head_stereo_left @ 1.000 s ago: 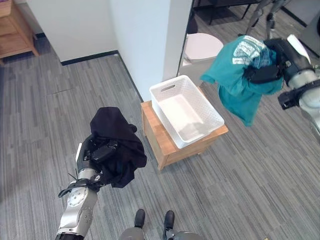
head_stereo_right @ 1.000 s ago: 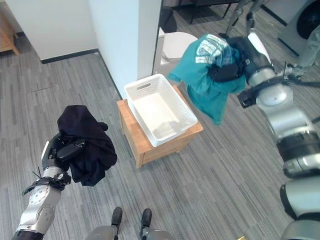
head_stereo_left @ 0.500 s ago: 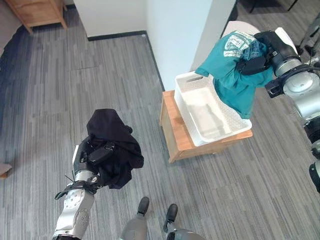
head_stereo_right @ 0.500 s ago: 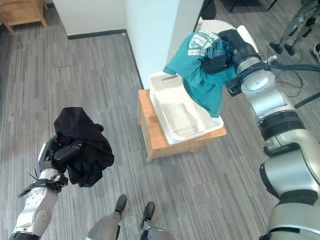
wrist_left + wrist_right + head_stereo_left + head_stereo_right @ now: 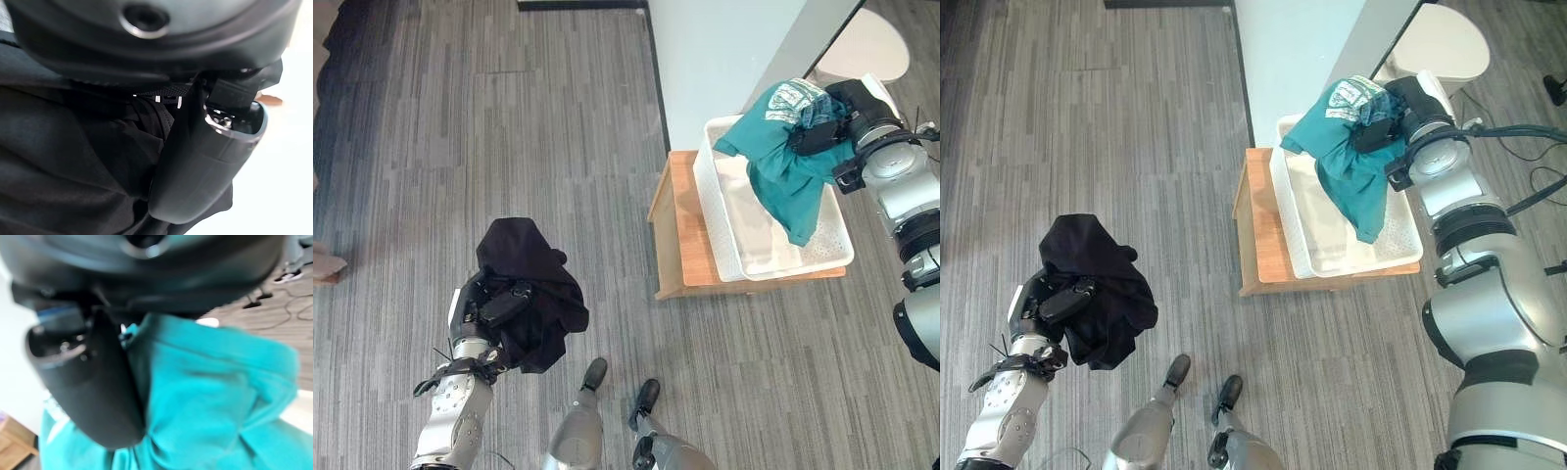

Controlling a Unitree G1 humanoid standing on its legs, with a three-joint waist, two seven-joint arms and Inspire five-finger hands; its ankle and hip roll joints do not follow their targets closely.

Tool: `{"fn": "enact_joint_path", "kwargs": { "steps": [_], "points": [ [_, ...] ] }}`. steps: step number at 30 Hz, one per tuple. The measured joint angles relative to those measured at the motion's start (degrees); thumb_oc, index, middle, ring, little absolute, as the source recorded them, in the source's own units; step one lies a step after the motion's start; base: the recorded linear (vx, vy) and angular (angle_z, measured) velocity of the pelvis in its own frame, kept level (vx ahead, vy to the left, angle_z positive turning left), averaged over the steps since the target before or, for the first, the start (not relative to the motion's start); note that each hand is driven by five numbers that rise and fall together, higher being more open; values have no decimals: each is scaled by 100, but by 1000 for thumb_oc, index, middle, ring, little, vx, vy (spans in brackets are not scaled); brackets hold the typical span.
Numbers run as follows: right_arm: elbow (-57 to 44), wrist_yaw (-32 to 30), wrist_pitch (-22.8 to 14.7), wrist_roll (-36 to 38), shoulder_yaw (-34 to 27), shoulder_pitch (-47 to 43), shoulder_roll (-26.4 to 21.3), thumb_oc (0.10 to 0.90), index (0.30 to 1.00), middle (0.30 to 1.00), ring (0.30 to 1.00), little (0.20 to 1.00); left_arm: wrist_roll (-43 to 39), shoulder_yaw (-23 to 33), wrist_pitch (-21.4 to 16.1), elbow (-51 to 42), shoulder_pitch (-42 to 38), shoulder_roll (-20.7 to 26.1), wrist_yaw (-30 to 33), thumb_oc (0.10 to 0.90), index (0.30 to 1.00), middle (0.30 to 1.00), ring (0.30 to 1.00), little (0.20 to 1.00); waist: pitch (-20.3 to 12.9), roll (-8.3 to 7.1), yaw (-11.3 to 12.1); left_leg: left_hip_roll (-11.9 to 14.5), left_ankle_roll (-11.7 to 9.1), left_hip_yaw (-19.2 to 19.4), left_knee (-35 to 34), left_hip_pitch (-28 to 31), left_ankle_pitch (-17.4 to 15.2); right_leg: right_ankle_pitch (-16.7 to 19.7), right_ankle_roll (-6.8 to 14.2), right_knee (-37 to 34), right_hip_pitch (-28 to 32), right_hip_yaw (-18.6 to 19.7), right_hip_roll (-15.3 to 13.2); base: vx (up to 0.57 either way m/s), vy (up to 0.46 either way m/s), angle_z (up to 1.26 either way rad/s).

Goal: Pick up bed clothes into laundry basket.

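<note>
A white laundry basket [image 5: 832, 257] is sitting on a low wooden stand [image 5: 677, 240] beside a white wall [image 5: 724, 49] on grey plank flooring. The robot's right hand [image 5: 822, 132] has its fingers closed around a bunched teal garment [image 5: 781, 162] and is holding it directly above the basket, its loose end dangling into the tray — a position that looks chosen so the cloth will fall inside once let go. The left hand [image 5: 489, 305] is gripping a crumpled black garment [image 5: 530, 294] with curled fingers, holding it up off the floor, well apart from the basket, apparently waiting its turn. Nothing is lying loose in the basket yet.
</note>
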Motion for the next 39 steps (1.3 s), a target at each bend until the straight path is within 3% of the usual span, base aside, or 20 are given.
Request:
{"fn": "enact_joint_path", "kwargs": {
  "steps": [13, 22, 28, 29, 39],
  "points": [
    [443, 10, 7, -479, 252, -267, -18, 400, 300, 300, 300, 300, -1, 85, -11, -30, -44, 25, 40, 400, 300, 300, 300, 300, 42, 57, -35, -10, -14, 1, 2, -147, 11, -11, 19, -1, -152, 11, -13, 0, 0, 0],
    [508, 12, 27, -677, 392, -427, -123, 400, 300, 300, 300, 300, 0, 103, -12, -30, -69, 16, 117, 400, 300, 300, 300, 300, 159, 252, -51, -15, -14, 1, 71, -231, 11, -10, 18, 0, -211, 15, -12, 0, 0, 0],
    [467, 11, 27, -675, 401, -430, -122, 400, 300, 300, 300, 300, 0, 98, -12, -32, -143, 7, 130, 400, 300, 300, 300, 300, 167, 266, -63, -14, -14, 7, 79, -232, 11, -10, 18, 0, -214, 16, -13, 0, 0, 0],
    [467, 11, 27, -675, 402, -430, -121, 800, 900, 900, 900, 900, 0, 91, -12, -31, -163, 3, 133, 400, 300, 300, 300, 300, 167, 266, -65, -15, -14, 7, 79, -232, 11, -10, 18, 0, -214, 16, -13, 0, 0, 0],
    [380, 15, 25, -632, 607, -627, -123, 800, 900, 900, 900, 900, -1, 96, -16, -29, -211, -3, 158, 400, 300, 300, 300, 300, 167, 266, -113, -17, -14, 8, 82, -232, 11, -9, 18, 0, -214, 21, -15, 0, 0, 0]
  ]
}}
